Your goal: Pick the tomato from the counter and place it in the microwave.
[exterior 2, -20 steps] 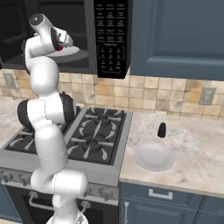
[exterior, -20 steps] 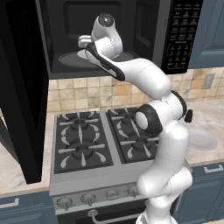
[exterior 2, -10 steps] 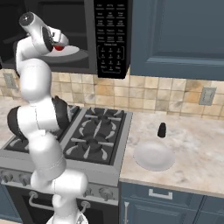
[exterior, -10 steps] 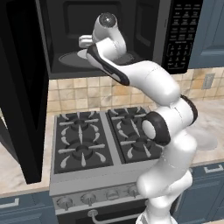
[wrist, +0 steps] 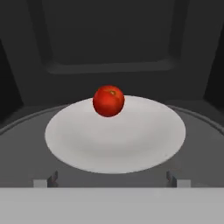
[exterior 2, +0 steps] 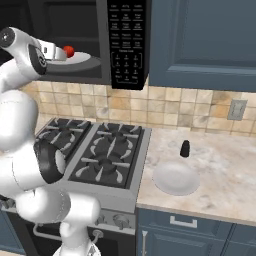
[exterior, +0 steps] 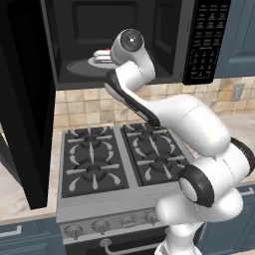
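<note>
In the left base view, the arm is seen rising from the lower right, bent at the elbow and stretched up and forward into the open microwave (exterior: 124, 40). The wrist is held at the mouth of the cavity, and the hand is pointed inward, over the near edge of the white turntable plate (exterior: 102, 60). The microwave door (exterior: 25, 99) is swung wide open at the left, hanging down beside the gas stove (exterior: 114, 159), so that side is closed off while the cavity front is left open. A speck of red is glimpsed past the wrist.

In the right base view, the arm is stacked up the left edge, with the gripper (exterior 2: 56, 52) levelled at the cavity. The tomato (exterior 2: 69, 51) is seen lying on the plate, just beyond the hand. The button panel (exterior 2: 127, 42) bounds the cavity on the right. On the counter (exterior 2: 225, 170), a white dish (exterior 2: 176, 179) and a small dark bottle (exterior 2: 185, 148) are set well apart from the arm.

In the hand view, the tomato (wrist: 108, 101) is shown resting free on the plate, toward its far side, nothing touching it. The two finger tips (wrist: 174, 179) are spread wide at either side, so the jaws are parted and nothing is held. Dark cavity walls close in all round.
</note>
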